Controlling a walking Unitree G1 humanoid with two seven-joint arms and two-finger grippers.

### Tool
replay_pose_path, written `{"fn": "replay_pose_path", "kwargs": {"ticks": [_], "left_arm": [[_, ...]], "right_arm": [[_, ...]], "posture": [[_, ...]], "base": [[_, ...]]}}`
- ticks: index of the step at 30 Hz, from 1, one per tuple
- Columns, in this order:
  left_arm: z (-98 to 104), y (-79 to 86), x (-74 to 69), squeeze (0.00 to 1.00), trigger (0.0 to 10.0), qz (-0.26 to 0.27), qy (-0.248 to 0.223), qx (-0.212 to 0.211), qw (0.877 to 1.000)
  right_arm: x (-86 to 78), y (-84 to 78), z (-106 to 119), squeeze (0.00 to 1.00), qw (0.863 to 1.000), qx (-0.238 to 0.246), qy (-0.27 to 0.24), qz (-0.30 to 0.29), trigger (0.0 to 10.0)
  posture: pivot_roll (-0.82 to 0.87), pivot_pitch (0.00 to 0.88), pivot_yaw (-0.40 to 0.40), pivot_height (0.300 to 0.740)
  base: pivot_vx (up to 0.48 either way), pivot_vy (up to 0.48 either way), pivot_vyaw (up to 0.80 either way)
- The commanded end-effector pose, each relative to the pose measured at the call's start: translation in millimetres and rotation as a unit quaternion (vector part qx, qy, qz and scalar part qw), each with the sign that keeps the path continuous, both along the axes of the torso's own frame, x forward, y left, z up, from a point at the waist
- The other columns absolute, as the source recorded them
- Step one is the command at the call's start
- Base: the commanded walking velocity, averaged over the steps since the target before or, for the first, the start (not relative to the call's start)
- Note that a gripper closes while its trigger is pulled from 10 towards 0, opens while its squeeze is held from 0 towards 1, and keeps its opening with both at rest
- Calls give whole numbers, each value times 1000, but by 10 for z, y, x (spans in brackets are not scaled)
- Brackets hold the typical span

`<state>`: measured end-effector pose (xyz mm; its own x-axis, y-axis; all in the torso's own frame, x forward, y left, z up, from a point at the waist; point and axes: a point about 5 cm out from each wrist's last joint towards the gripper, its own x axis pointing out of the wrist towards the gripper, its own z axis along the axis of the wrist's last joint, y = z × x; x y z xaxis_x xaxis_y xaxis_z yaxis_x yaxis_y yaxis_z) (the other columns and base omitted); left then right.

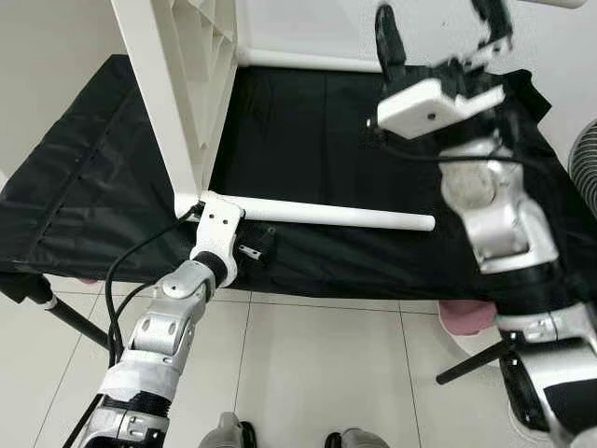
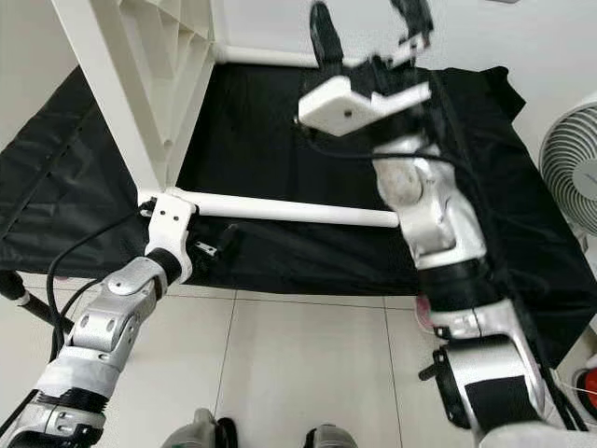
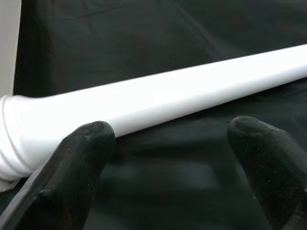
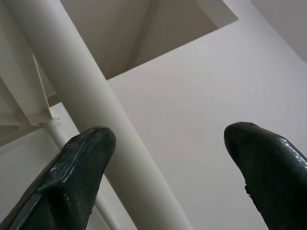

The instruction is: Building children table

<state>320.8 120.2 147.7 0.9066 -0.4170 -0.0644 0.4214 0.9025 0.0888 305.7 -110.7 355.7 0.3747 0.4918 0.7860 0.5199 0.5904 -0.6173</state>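
**Op:** Looking down at the children's table (image 1: 182,84), I have it tipped on its side on the black cloth (image 1: 317,131), top panel standing upright at my left. The lower white leg (image 1: 345,216) lies level across the cloth and is seated in the panel's corner socket; an upper leg (image 1: 303,61) runs along the back edge.

**Obs:** Left claw?

**Op:** The left gripper (image 3: 172,158) sits just below the socket end of the lower leg. Its fingers (image 3: 79,158) are spread, nothing between them, and the leg passes just beyond the tips. Released, then, not grasping.

**Obs:** And the right?

**Op:** The right gripper (image 4: 168,163) is raised high over the far side of the cloth, fingers apart, empty. Its wrist camera looks up at a white leg (image 4: 91,110) where it meets the panel's ribbed underside.

**Obs:** How would you do this step well?

**Op:** My read is that I'm checking or tightening the lower leg at the socket. I'd close the left fingers squarely on the leg close to the collar, not out along it, so a twist doesn't lever the joint. The panel stands on edge and could tip, so I'd bring the right gripper onto the upper leg or the frame to steady it first.

**Obs:** Counts?

**Op:** One table panel. Two legs in the head views, whether more are fitted I cannot tell. Two grippers, both open. One cloth. One fan (image 2: 571,173) at the right edge. One pink object (image 1: 466,320) under the cloth's edge, unidentified
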Motion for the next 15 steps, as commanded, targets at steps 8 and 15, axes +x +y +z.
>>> {"fn": "replay_pose_path", "kwargs": {"ticks": [8,15], "left_arm": [[-40,6,2,0,10000,3,6,7,1000],[-26,7,32,0,10000,3,4,7,1000]], "right_arm": [[41,99,137,0,998,-51,37,19,10000],[66,118,345,0,995,-81,50,10,10000]], "posture": [[-123,108,46,740],[-129,109,48,740]], "base": [[0,0,0],[0,0,0]]}}
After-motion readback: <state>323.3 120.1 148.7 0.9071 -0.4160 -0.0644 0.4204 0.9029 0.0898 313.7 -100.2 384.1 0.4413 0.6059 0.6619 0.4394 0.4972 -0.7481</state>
